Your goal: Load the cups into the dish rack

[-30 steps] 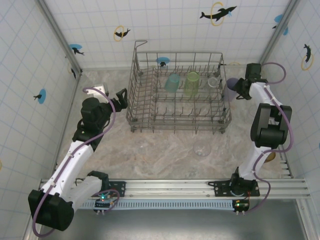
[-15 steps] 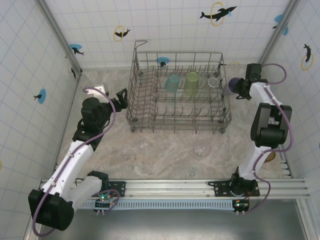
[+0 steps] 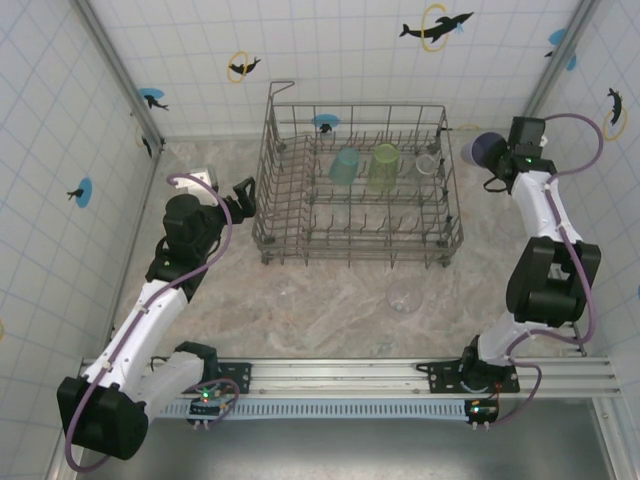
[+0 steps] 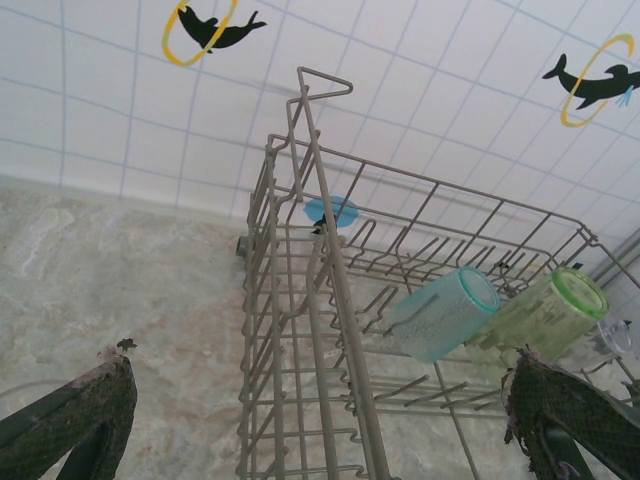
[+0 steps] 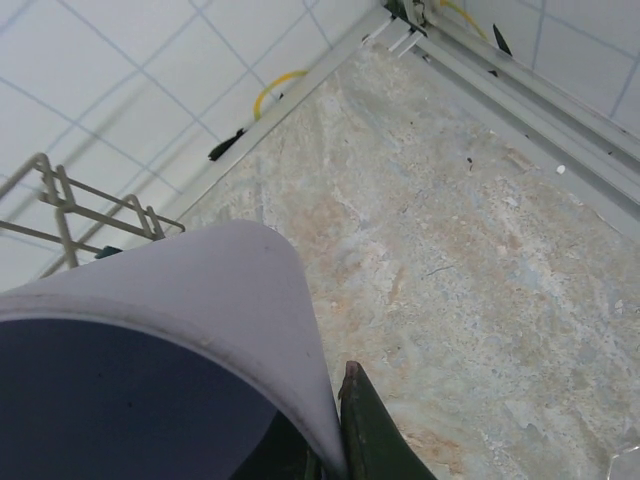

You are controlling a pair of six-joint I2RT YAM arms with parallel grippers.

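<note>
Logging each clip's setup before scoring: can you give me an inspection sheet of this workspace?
Surface: marbled table, mostly bare.
Job's things: rack mid-table holds teal cup, green cup and clear cup; loose clear cup on the table in front of the rack; lavender cup in the right gripper.
Clutter: nothing seen.
Grippers: left gripper open beside the rack's left end; right gripper shut on the lavender cup, right of the rack.
Cables: purple cable along each arm.
Surroundings: tiled walls with dolphin stickers.
</note>
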